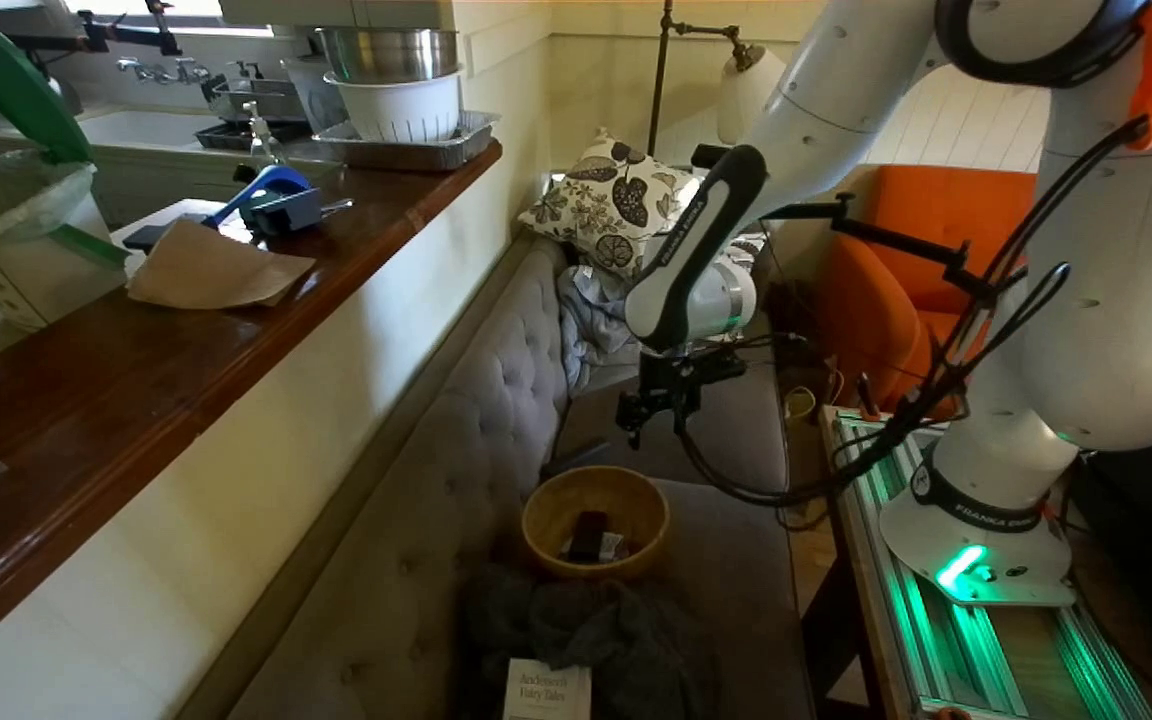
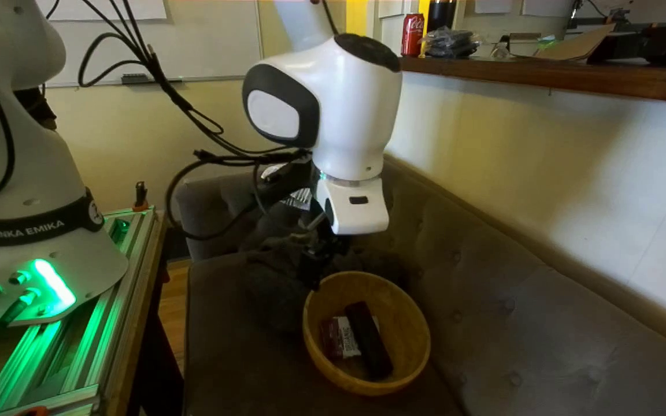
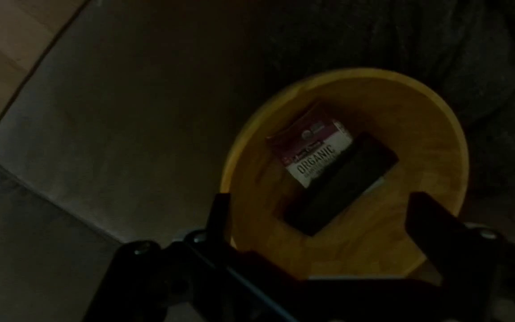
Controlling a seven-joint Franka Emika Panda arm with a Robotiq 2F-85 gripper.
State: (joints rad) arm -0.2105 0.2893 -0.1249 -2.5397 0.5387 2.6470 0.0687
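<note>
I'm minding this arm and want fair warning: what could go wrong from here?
The gripper stands open, one of its fingers overlapping the rim of the bowl in the wrist view, so lowering it might knock the bowl. The dark block lies across the ORGANIC packet, so grasping one may drag the other. The cables sag in a loop and might snag.

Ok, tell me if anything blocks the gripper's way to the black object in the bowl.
Nothing visible does: in the wrist view the black object lies uncovered across the packet in the bowl, below the open gripper.
</note>
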